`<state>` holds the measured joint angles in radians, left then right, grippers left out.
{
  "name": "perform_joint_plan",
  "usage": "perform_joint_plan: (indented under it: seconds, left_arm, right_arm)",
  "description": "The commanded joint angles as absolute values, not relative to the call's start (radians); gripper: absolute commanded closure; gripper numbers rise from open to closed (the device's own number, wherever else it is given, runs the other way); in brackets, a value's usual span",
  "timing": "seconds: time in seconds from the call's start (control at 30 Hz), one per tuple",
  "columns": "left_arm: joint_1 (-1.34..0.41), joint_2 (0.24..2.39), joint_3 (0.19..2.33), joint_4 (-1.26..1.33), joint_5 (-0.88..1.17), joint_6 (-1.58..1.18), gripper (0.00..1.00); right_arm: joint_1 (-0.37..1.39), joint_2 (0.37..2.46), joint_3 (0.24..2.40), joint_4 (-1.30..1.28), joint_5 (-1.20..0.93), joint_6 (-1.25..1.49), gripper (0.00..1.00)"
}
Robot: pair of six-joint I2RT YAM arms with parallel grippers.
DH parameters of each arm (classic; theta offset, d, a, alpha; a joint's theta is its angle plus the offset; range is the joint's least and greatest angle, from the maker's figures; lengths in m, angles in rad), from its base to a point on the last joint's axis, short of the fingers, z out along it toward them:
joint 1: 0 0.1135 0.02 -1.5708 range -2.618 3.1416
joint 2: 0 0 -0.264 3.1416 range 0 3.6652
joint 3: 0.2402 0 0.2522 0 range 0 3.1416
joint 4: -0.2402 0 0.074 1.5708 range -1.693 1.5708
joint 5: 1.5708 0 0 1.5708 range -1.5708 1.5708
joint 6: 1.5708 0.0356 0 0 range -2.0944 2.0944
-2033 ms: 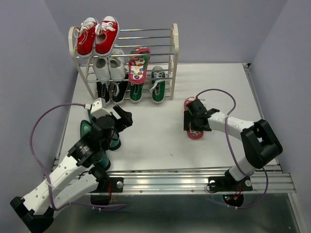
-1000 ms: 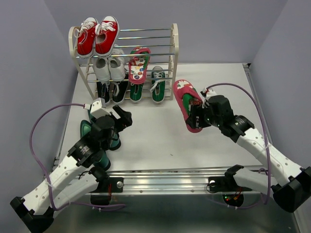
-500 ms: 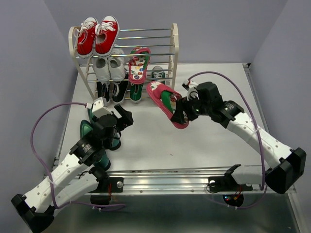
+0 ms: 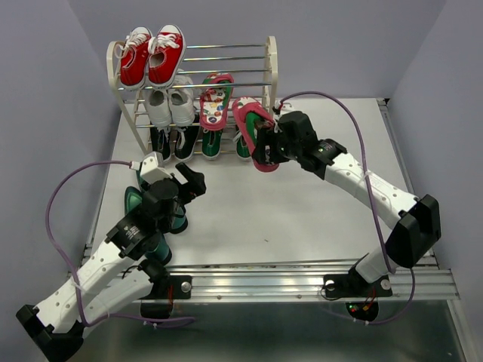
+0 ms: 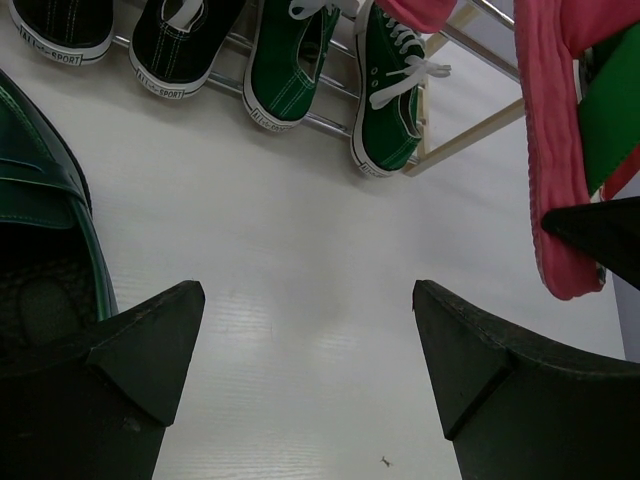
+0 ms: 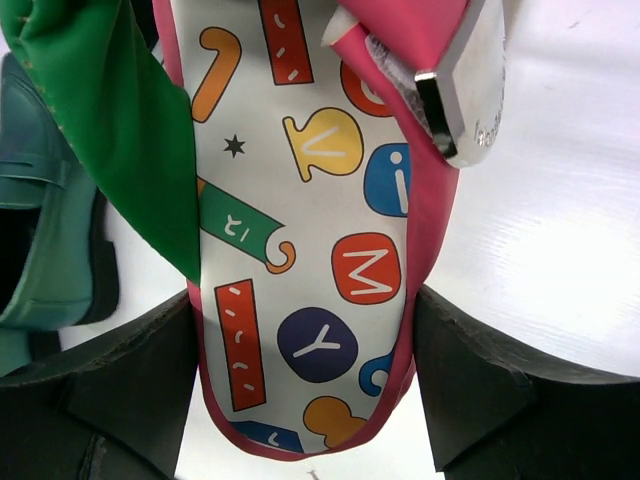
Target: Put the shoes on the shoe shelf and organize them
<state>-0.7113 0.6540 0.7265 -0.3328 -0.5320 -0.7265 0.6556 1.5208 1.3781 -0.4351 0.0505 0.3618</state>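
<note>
Right claw [image 4: 267,155] around one flip-flop [image 4: 247,119]

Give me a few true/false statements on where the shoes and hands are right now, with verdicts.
1. The right hand grips a flip-flop. True.
2. The left hand is shut. False: it is open and empty.
3. Red sneakers sit on the shelf's top tier. True.
4. The green sneakers share that top tier. False: they are on the bottom tier.
</note>
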Motion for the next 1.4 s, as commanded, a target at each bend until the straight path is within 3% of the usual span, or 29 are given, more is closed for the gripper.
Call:
perform_joint_plan:
  seconds: [0.0, 0.4, 1.07, 1.37]
  left_arm:
    - [-0.706, 0.640, 0.732, -0.308, -0.558, -0.719, 0.02]
    - [-0.706, 0.638, 0.727, -0.304, -0.552, -0.706, 0.01]
    - [-0.706, 0.638, 0.727, -0.304, -0.546, -0.707, 0.02]
    - [-0.706, 0.652, 0.729, -0.311, -0.548, -0.710, 0.02]
  right_arm:
    - [0.687, 1.543, 1.497, -0.259, 0.213, 0.432, 0.99]
    - [0.730, 1.638, 1.552, -0.153, 0.394, 0.535, 0.99]
    - [0.758, 1.940, 1.942, -0.256, 0.753, 0.526, 0.99]
    - [0.758, 2.078, 2.120, -0.345, 0.798, 0.466, 0.99]
